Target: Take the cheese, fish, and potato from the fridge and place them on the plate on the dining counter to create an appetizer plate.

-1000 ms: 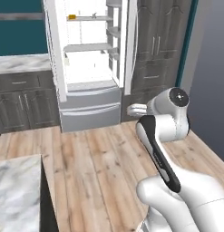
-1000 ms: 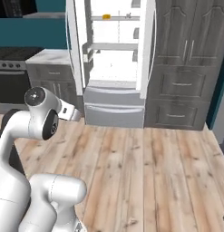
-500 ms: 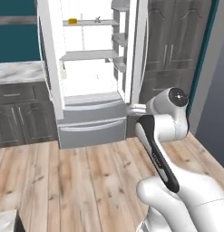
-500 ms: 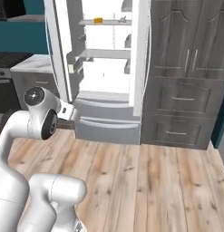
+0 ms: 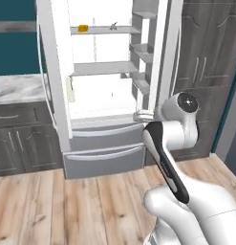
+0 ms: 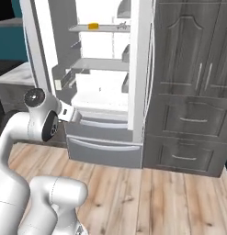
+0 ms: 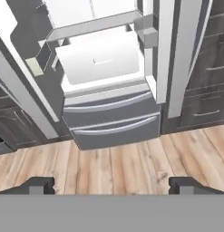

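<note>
The task is sitting at its very start, by the look of things. The fridge (image 5: 110, 95) is standing with both doors swung wide, and the cheese (image 5: 82, 28) is lying on the top shelf (image 5: 102, 30), with the fish (image 5: 113, 27) lying near it on the same shelf, well apart from the arm. The potato is not showing up clearly. The claw (image 7: 111, 183) is standing wide open and carrying nothing, its tips (image 7: 38, 185) pointing down at the wood floor (image 7: 131, 165) in front of the fridge drawers (image 7: 113, 122). All three foods are likely still waiting to be fetched and carried to the plate.
</note>
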### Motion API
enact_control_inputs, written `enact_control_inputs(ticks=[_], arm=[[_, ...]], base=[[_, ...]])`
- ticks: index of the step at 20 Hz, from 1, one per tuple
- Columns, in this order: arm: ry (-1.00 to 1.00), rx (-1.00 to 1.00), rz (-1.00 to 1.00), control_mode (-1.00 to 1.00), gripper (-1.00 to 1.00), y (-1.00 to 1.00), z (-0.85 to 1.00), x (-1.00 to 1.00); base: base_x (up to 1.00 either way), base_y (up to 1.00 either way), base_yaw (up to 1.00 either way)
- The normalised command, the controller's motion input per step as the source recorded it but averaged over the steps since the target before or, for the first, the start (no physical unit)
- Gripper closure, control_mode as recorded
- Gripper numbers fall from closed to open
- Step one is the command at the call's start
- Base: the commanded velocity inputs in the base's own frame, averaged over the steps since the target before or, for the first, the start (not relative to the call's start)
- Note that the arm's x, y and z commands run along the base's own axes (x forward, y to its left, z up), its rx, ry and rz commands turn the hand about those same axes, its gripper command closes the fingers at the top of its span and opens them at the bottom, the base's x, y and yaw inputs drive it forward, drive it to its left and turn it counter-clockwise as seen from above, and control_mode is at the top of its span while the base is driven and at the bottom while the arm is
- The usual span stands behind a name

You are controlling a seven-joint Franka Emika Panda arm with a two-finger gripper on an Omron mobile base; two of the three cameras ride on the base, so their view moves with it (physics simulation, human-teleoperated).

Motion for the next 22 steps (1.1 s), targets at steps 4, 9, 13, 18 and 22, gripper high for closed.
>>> enact_control_inputs(ticks=[4,9,13,18,22], arm=[[0.00,0.00,0.00,1.00,-1.00,0.00,0.00,0.00],[0.00,0.00,0.00,1.00,-1.00,0.00,0.00,0.00],[0.00,0.00,0.00,1.00,-1.00,0.00,0.00,0.00],[0.00,0.00,0.00,1.00,-1.00,0.00,0.00,0.00],[0.00,0.00,0.00,1.00,-1.00,0.00,0.00,0.00]], base=[[1.00,-0.09,0.03],[1.00,-0.01,0.01],[1.00,0.00,0.00],[1.00,0.00,0.00],[1.00,0.00,0.00]])
